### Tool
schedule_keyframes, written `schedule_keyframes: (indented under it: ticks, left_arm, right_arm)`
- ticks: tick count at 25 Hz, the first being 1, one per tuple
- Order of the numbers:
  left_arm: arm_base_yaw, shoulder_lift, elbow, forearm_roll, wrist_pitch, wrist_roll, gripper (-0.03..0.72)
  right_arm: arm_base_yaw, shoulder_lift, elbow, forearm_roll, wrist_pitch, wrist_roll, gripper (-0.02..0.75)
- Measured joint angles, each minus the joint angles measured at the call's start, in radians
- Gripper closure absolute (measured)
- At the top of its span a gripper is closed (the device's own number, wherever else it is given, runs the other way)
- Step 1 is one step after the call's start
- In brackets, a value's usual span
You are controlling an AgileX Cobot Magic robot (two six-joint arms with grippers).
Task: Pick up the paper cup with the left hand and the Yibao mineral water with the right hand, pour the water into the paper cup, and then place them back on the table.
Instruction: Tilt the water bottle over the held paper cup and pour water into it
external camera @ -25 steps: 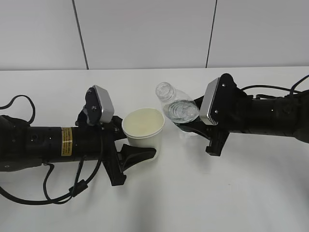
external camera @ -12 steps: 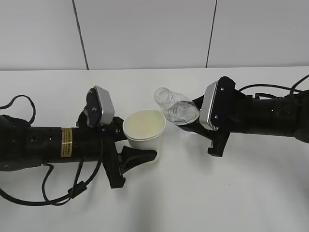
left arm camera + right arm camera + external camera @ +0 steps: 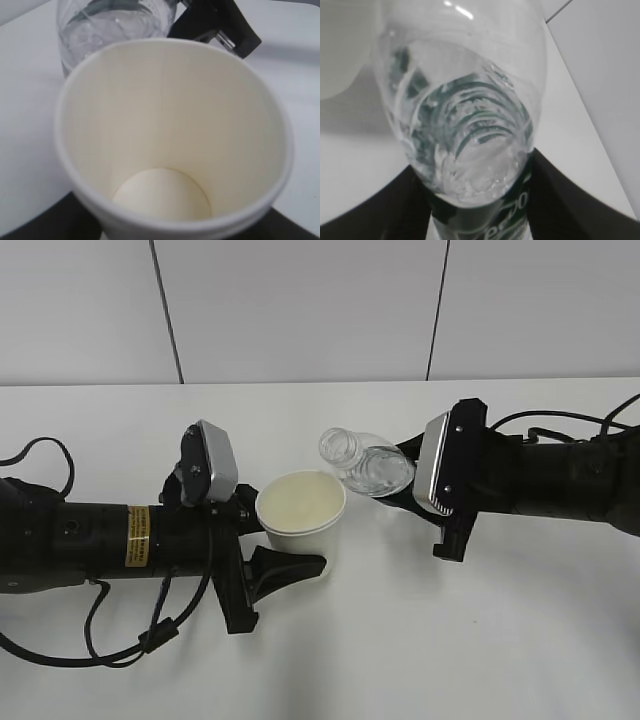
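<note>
The left hand [image 3: 268, 558] pinches the paper cup [image 3: 300, 512] between its jaws, upright, near the middle of the white table [image 3: 400, 640]. The cup's cream inside [image 3: 165, 195] looks dry. Just beside it, the right hand [image 3: 405, 488] clamps the Yibao mineral water [image 3: 365, 465] at its green label, the bottle tilted with its open neck [image 3: 339, 446] toward the cup's rim.

White paper cup [image 3: 300, 515] (cream inside), clear bottle [image 3: 365, 465] with green label
</note>
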Motion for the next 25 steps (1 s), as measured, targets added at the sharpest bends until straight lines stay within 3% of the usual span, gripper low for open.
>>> schedule_keyframes:
  ticks: [25]
  left_arm:
    - [-0.002,0.062,0.000,0.002,-0.064,0.001,0.256]
  right_arm:
    - [0.000,-0.001,0.000,0.026,0.002,-0.218,0.356]
